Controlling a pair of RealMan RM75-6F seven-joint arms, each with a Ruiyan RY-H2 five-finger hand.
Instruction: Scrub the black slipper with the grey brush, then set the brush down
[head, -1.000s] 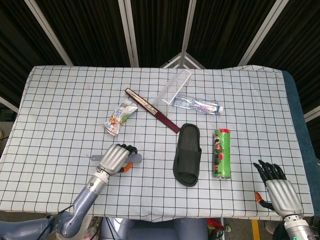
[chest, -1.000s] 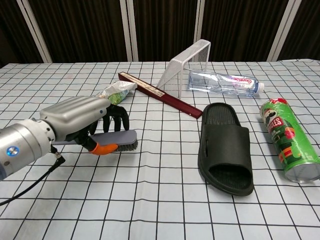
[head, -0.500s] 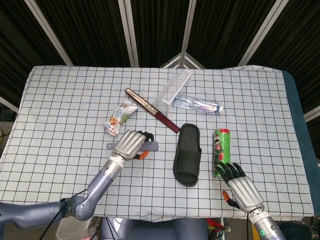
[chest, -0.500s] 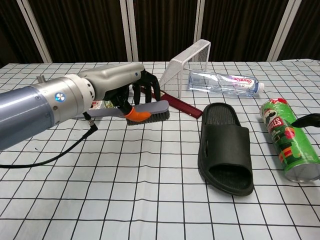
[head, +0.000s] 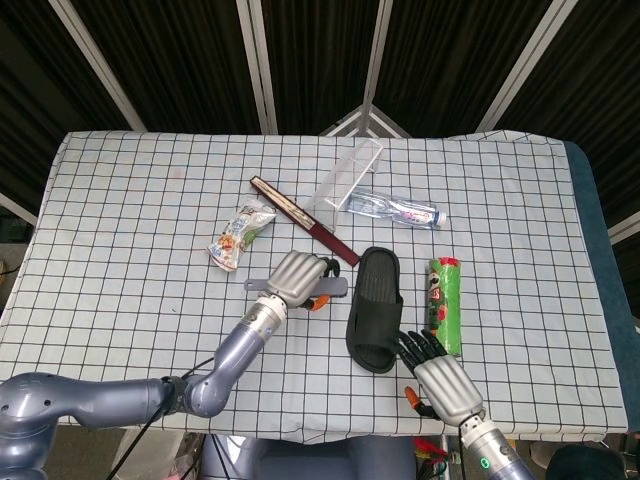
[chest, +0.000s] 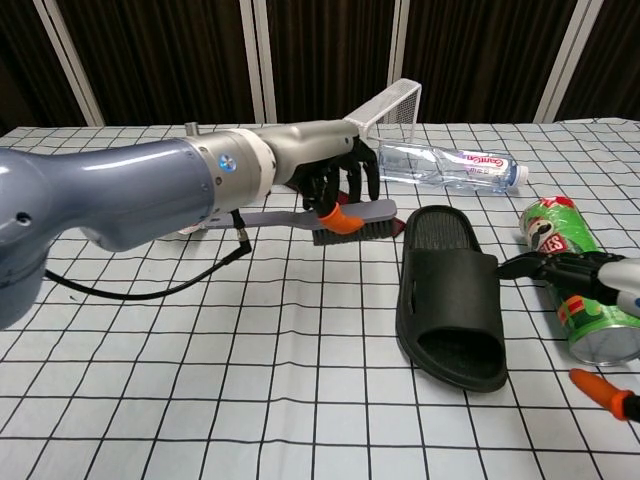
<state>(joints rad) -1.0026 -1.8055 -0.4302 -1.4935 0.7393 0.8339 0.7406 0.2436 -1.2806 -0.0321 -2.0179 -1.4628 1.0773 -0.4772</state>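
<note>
The black slipper (head: 375, 308) (chest: 450, 295) lies flat at the table's centre, its toe end pointing toward me. My left hand (head: 298, 275) (chest: 335, 175) grips the grey brush (head: 330, 290) (chest: 352, 218) by its bristled head. The brush hangs bristles down just left of the slipper's far end, and whether it touches the slipper cannot be told. My right hand (head: 440, 375) (chest: 560, 270) hovers with fingers spread and nothing in it, at the slipper's near right side next to the green can.
A green crisp can (head: 443, 305) (chest: 575, 290) lies right of the slipper. Further back lie a water bottle (head: 400, 210), a clear mesh stand (head: 350, 175) and a long dark red box (head: 305, 222). A snack packet (head: 240, 232) sits to the left.
My left hand has carried the brush rightward and further from me, from the near left up to the slipper. My right hand has moved left from the near right corner toward the slipper.
</note>
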